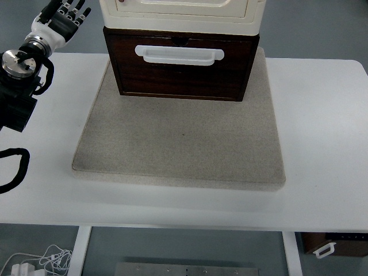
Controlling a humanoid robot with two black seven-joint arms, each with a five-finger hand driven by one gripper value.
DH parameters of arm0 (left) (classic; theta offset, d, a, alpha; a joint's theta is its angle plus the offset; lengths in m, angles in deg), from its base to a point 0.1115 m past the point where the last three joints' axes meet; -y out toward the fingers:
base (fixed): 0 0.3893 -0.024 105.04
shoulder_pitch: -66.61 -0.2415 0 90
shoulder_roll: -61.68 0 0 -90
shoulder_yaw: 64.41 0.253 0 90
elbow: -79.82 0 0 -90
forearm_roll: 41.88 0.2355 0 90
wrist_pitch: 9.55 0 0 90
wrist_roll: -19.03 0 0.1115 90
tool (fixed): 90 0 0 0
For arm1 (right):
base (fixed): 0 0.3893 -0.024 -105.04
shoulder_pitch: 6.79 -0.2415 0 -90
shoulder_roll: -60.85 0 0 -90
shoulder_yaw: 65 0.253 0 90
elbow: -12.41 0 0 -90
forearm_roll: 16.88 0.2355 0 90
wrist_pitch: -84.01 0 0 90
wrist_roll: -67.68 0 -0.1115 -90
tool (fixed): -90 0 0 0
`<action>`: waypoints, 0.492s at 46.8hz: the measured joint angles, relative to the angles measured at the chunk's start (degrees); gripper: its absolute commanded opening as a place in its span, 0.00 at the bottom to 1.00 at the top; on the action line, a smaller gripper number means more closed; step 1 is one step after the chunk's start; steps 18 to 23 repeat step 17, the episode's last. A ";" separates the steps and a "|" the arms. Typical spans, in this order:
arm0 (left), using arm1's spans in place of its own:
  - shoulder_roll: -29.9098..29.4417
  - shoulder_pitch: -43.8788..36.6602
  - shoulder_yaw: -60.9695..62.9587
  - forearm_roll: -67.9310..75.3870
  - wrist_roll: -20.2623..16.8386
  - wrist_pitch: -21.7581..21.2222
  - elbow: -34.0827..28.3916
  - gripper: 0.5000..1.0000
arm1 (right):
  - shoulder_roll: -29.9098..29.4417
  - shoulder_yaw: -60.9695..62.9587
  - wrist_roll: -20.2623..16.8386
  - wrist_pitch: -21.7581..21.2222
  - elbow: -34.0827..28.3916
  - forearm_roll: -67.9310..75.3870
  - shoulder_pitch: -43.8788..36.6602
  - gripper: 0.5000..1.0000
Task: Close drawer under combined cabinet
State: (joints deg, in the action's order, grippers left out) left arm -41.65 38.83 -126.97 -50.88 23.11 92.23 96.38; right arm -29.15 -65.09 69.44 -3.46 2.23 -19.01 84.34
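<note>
Drawer: a dark wood-grain front, rectangular, fitted with a white bar handle; it is seen at the far centre, under the cream cabinet, and whether it is fully shut cannot be told.
Mat: a speckled grey slab, square with rounded corners, laid on the white table; its near half is bare.
Left hand: held at the far left corner, well apart from the drawer; the black-and-white fingers are extended and nothing is grasped.
Open room: smooth tabletop is exposed left, right and near of the mat.
</note>
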 measured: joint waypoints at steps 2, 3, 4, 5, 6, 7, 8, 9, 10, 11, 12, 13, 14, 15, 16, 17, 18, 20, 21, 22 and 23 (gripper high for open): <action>0.14 0.00 -0.02 -0.03 -0.35 0.00 -0.02 0.99 | 0.00 0.00 -0.01 -0.02 -0.01 0.01 -0.03 0.90; 0.29 0.00 -0.07 -0.04 -0.51 0.00 -0.03 0.99 | 0.00 0.00 -0.01 -0.03 -0.01 0.01 -0.05 0.90; 0.52 0.00 -0.09 -0.04 -0.64 0.00 -0.03 0.99 | 0.00 0.00 0.00 -0.04 -0.01 0.01 -0.05 0.90; 0.72 -0.03 -0.09 -0.04 -0.70 -0.01 -0.06 0.99 | 0.00 0.00 0.00 -0.03 -0.01 0.02 -0.04 0.90; 0.88 -0.10 -0.09 -0.05 -0.72 -0.03 -0.08 0.99 | 0.00 0.00 0.00 -0.04 -0.01 0.02 -0.01 0.90; 1.04 -0.26 -0.10 -0.06 -0.78 -0.06 -0.09 0.99 | 0.00 0.00 -0.01 -0.04 -0.02 0.02 0.00 0.90; 1.15 -0.51 -0.15 -0.06 -0.82 -0.07 -0.09 0.99 | 0.00 0.00 -0.01 -0.03 -0.02 0.02 0.01 0.90; 1.23 -0.77 -0.20 -0.06 -0.86 -0.08 -0.08 0.99 | 0.00 0.02 0.00 -0.03 -0.02 0.02 -0.01 0.90; 1.30 -1.04 -0.23 -0.06 -0.92 -0.09 -0.07 0.99 | 0.00 0.04 0.00 -0.03 -0.02 0.02 -0.01 0.90; 1.39 -1.25 -0.26 -0.06 -1.00 -0.10 -0.06 0.99 | 0.00 0.05 -0.01 -0.02 -0.01 0.02 0.01 0.90; 1.46 -1.33 -0.31 -0.06 -1.09 -0.10 -0.05 0.99 | 0.00 0.04 -0.01 -0.01 -0.01 0.02 0.02 0.90; 1.51 -1.41 -0.34 -0.06 -1.18 -0.10 -0.01 0.99 | 0.00 0.04 -0.01 -0.01 -0.02 0.02 0.01 0.90; 1.59 -1.45 -0.35 -0.06 -1.29 -0.10 0.01 0.99 | 0.00 0.03 0.00 0.00 -0.02 0.02 0.01 0.90; 1.61 -1.47 -0.35 -0.06 -1.37 -0.10 0.01 0.99 | 0.00 0.02 0.00 0.01 -0.02 0.02 0.01 0.90; 1.62 -1.48 -0.35 -0.06 -1.46 -0.10 0.01 0.99 | 0.00 0.02 -0.01 0.01 -0.02 0.02 0.01 0.90; 1.62 -1.48 -0.34 -0.06 -1.54 -0.10 0.01 0.99 | 0.00 0.02 -0.01 0.01 -0.02 0.02 0.01 0.90; 1.62 -1.48 -0.34 -0.06 -1.54 -0.10 0.01 0.99 | 0.00 0.02 -0.01 0.01 -0.02 0.02 0.01 0.90; 1.62 -1.48 -0.34 -0.06 -1.54 -0.10 0.01 0.99 | 0.00 0.02 -0.01 0.01 -0.02 0.02 0.01 0.90; 1.62 -1.48 -0.34 -0.06 -1.54 -0.10 0.01 0.99 | 0.00 0.02 -0.01 0.01 -0.02 0.02 0.01 0.90; 1.62 -1.48 -0.34 -0.06 -1.54 -0.10 0.01 0.99 | 0.00 0.02 -0.01 0.01 -0.02 0.02 0.01 0.90; 1.62 -1.48 -0.34 -0.06 -1.54 -0.10 0.01 0.99 | 0.00 0.02 -0.01 0.01 -0.02 0.02 0.01 0.90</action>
